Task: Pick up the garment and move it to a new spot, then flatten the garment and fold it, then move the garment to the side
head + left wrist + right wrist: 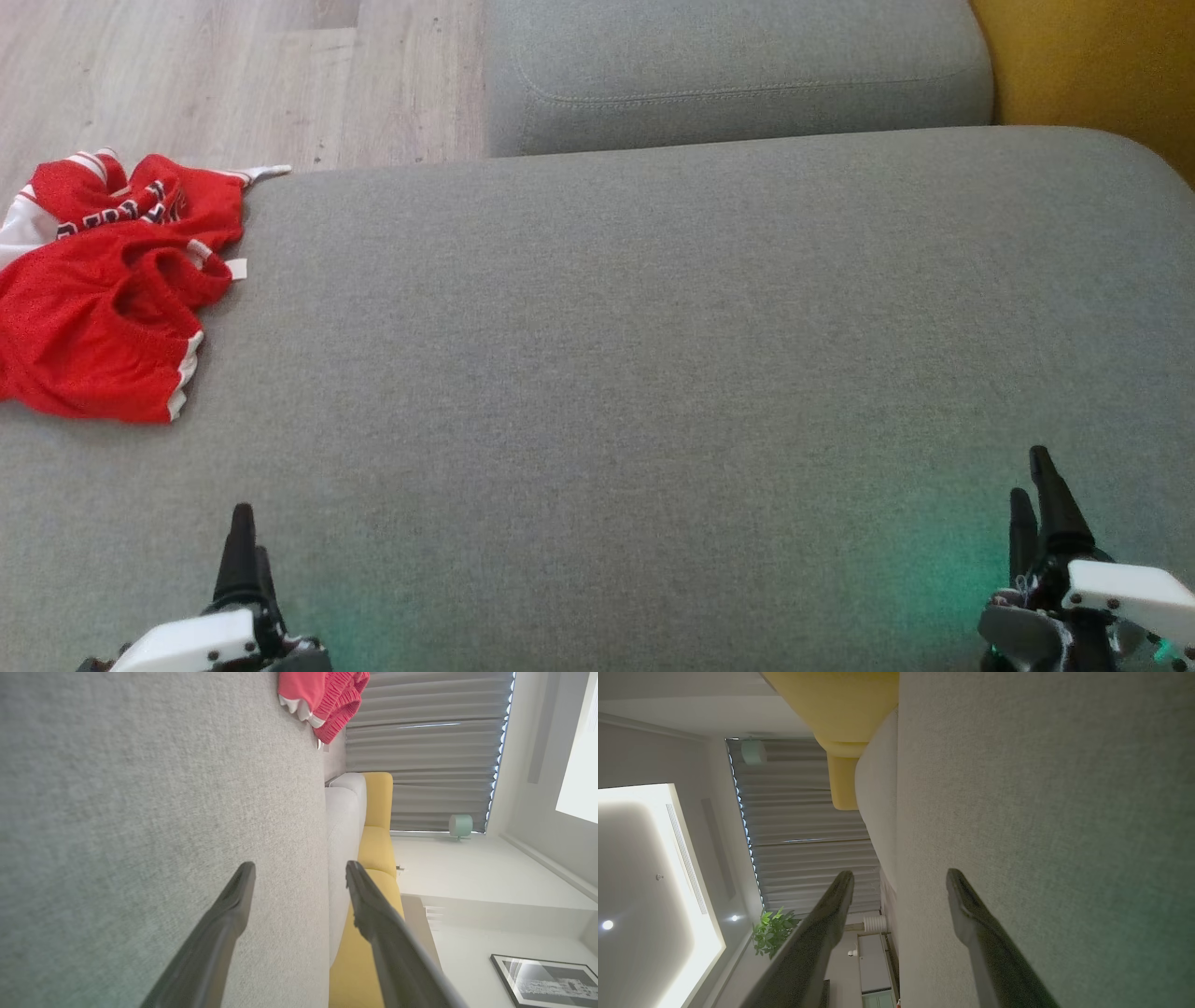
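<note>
Currently my left gripper (250, 532) and right gripper (1030, 474) hover near me, jaws spread and empty, ready to grasp; the crumpled red garment (103, 289) lies far left on the grey cushion (653, 373)

1. Garment (103, 280) lies on the seat (653, 327), far left (by its edge).
2. Cushion (738, 75) stands behind the seat, floor (233, 75) to its left.
3. Left gripper (250, 532) and right gripper (1029, 471) flank the seat's front.

Soft even light, faint green glow on the cushion (597, 373).
</note>
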### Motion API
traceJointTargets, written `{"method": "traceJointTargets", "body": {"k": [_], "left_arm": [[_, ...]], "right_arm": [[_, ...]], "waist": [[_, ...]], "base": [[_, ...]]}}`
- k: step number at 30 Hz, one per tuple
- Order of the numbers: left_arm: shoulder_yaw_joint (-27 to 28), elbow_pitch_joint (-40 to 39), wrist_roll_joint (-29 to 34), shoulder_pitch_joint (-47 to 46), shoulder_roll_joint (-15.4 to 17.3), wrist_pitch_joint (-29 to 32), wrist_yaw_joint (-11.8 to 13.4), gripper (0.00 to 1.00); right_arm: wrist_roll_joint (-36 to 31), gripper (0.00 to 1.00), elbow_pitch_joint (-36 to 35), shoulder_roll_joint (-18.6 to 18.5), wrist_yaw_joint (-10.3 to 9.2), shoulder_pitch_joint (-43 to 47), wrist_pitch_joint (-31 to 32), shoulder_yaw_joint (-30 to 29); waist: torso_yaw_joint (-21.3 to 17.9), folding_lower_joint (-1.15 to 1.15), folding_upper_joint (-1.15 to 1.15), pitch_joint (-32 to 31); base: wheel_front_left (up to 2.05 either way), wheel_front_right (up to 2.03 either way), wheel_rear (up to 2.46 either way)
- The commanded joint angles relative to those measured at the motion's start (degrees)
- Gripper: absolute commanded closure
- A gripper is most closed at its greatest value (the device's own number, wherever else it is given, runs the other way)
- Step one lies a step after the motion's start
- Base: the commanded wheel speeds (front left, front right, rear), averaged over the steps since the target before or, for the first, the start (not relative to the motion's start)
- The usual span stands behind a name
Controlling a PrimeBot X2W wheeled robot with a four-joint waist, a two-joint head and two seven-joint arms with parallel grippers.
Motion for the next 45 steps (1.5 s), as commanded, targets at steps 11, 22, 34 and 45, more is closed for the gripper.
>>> {"method": "traceJointTargets", "body": {"k": [11, 22, 34, 45], "left_arm": [[-1.76, -5.4, 8.07, -1.49, 0.35, -2.46, 1.24, 0.0], [-3.97, -7.98, 17.44, -1.24, 0.39, -4.33, 2.36, 0.0], [-6.32, -8.85, 29.21, -0.76, 0.43, -6.2, 2.78, 0.0], [-8.39, -9.0, 39.89, -0.18, 0.57, -8.07, 3.19, 0.0]], "right_arm": [[-7.78, 0.0, -4.26, -0.2, 0.1, -1.42, -2.4, 0.97], [-17.95, 0.0, -6.51, -0.25, 0.14, -1.14, -4.26, 2.54], [-28.27, 0.0, -7.75, -0.29, 0.18, -0.78, -6.13, 4.42], [-38.21, 0.0, -8.62, -0.33, 0.22, -0.48, -7.98, 6.6]], "waist": [[0.22, -0.01, 0.0, -0.3], [0.49, -0.01, 0.0, -0.58], [0.88, -0.01, 0.0, -0.89], [1.31, -0.01, 0.0, -1.21]], "base": [[0.0, 0.0, 0.0], [0.0, 0.0, 0.0], [0.0, 0.0, 0.0], [0.0, 0.0, 0.0]]}}
